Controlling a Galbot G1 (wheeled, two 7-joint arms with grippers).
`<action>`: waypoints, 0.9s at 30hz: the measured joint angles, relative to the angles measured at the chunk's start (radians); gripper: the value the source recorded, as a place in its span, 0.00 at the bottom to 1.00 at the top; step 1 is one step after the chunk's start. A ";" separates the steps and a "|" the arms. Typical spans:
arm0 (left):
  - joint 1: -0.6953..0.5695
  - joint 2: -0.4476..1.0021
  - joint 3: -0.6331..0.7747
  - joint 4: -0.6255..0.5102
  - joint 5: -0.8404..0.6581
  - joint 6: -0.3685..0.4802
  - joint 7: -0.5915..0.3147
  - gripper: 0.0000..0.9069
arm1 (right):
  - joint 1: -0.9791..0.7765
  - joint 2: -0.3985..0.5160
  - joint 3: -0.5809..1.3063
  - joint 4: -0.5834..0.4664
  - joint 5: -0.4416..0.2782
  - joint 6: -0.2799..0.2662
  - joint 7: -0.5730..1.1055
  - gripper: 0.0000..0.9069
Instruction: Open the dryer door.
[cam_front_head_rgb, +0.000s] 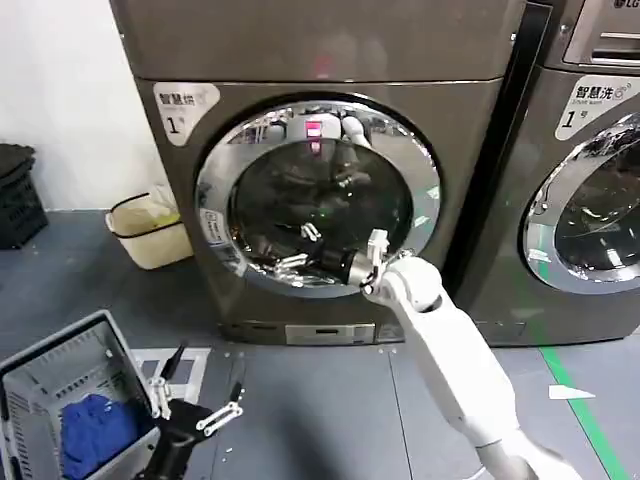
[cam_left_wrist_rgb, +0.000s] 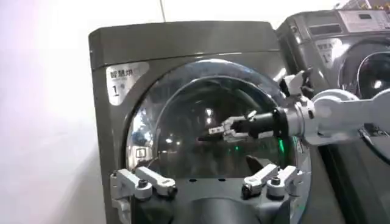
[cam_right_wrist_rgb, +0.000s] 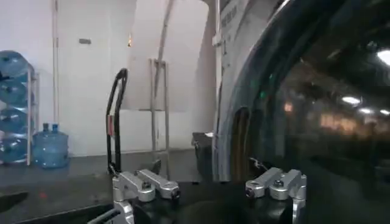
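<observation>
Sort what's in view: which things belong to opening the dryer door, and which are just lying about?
Part of the job:
- dryer door, shut
- right gripper, jaws open, at the door's lower glass
- left gripper, jaws open, low, waiting above the floor

Lying about:
- neighbouring machine
- grey basket with blue cloth
- cream bin
- water bottles

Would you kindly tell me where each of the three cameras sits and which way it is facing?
Head view: on the robot's head, looking forward and down at the dryer door; the right gripper reaches across its glass, the left gripper hangs low beside a grey basket.
Left wrist view: on the low left arm, facing the door, with its own open fingers in the foreground.
Right wrist view: on the right arm, looking sideways along the door glass, its open fingers in the foreground.
Shared: head and left wrist views both show the right gripper before the door.
</observation>
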 joint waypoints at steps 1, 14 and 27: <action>0.000 -0.001 0.000 0.000 0.001 0.000 0.000 1.00 | 0.002 0.004 0.000 -0.007 -0.001 0.000 0.000 1.00; -0.004 -0.002 0.002 0.004 0.010 0.000 0.000 1.00 | 0.032 0.056 0.001 -0.097 -0.033 0.013 -0.005 1.00; -0.003 -0.002 0.002 -0.001 0.010 -0.001 0.001 1.00 | 0.056 0.098 0.001 -0.171 -0.064 0.031 -0.008 1.00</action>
